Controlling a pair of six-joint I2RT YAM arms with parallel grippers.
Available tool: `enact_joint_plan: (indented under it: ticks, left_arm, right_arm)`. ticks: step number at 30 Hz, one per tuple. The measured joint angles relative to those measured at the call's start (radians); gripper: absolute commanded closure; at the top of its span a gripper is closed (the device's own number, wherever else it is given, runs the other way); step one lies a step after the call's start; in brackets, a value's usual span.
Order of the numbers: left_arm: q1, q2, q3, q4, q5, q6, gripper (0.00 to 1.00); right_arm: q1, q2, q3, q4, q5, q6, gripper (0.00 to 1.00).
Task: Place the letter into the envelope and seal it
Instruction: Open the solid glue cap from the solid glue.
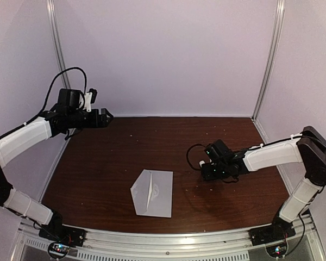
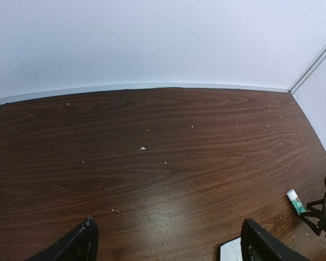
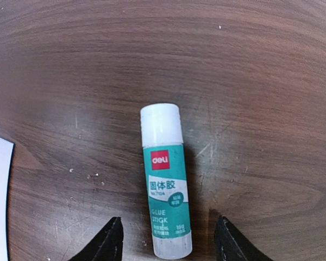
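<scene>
Lying flat on the dark, wood-grained worktop [image 1: 98, 179], near its middle, the envelope [image 1: 156, 194] is a pale paper rectangle with its triangular flap [image 1: 136, 191] open and pointing left. No separate letter shows anywhere, and I cannot tell whether it is already inside. Paper this thin should be very light and limp, easy to crease, and hard to get a finger under where it lies flush. The raised flap edge or a free corner looks like the best place to take hold, with the body pinned so that it does not slide on the smooth wood. The glue stick [image 3: 165, 190], a small rigid plastic cylinder with a white cap and a glossy teal label, lies right of the envelope. It will likely roll, so a squeeze across the barrel suits it. The right hand [image 3: 168, 240] hangs over it with its fingers spread on either side of the base end, pinching nothing. The left hand [image 1: 104, 118], also spread and empty, is raised at the far left. Pale specks [image 2: 143, 148] dot the wood.
</scene>
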Motion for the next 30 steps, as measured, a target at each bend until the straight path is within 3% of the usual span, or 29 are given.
enact_joint_plan:
  ticks: [7,12,17,23,30]
  left_arm:
    - [0.000,0.000,0.000,0.000,0.000,0.000,0.08]
    - [0.000,0.000,0.000,0.000,0.002,-0.002,0.08]
    - [0.000,-0.012,-0.024,0.019,0.027,-0.006,0.08]
    - [0.000,-0.080,-0.095,0.093,0.111,-0.005,0.08]
    - [-0.019,-0.091,-0.041,0.181,0.222,-0.029,0.08]
  right_arm:
    - [0.000,0.031,0.002,0.028,-0.011,-0.013,0.57]
    - [0.000,0.049,0.002,0.035,-0.013,-0.014,0.77]
    - [0.000,0.050,0.002,0.049,-0.018,-0.008,0.90]
    - [0.000,0.010,0.002,0.062,-0.040,-0.002,0.97]
    - [0.000,-0.181,0.002,0.083,-0.087,-0.003,0.99]
